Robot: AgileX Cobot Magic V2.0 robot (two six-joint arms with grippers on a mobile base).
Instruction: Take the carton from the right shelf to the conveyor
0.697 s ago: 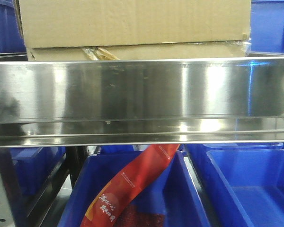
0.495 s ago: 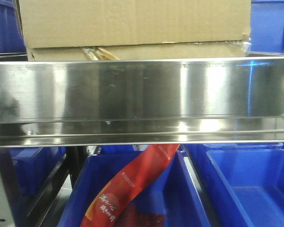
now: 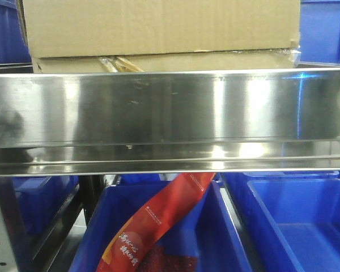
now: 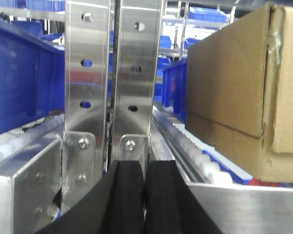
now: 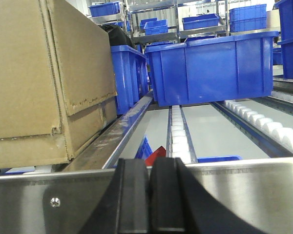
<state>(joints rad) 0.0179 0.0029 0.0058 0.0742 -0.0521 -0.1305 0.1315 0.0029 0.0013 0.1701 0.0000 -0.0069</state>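
- Brushed steel runs from the left edge to the right edge of the front view: the shelf's front rail (image 3: pixel 170 107). The carton (image 3: pixel 158 28) stands on the shelf just behind it, in the upper middle, with its bottom edge hidden by the rail's top edge.
- The left gripper (image 4: pixel 145 168) has its black fingers (image 4: pixel 127 195) pressed together on nothing. It sits low at the shelf's front edge, facing a pair of upright perforated posts (image 4: pixel 112 73).
- In the left wrist view the carton's near corner overhangs a roller track (image 4: pixel 195 151) at the right. A blue wall (image 4: pixel 19 73) closes off the left side.
- The right gripper (image 5: pixel 150 165) is closed as well, finger against finger, just behind the rail's edge.
- In the right wrist view the carton fills the left side. An open lane runs back along the centre rollers (image 5: pixel 178 131), with another roller row (image 5: pixel 268 126) along the right edge.
- A large blue bin (image 5: pixel 210 68) stands across the far end of that lane; its contents cannot be seen.
- Below the rail, the lower middle bin (image 3: pixel 102 238) holds a red packet (image 3: pixel 158 221) leaning up toward the rail.
- The lower right bin (image 3: pixel 300 226) shows only its blue floor and walls.
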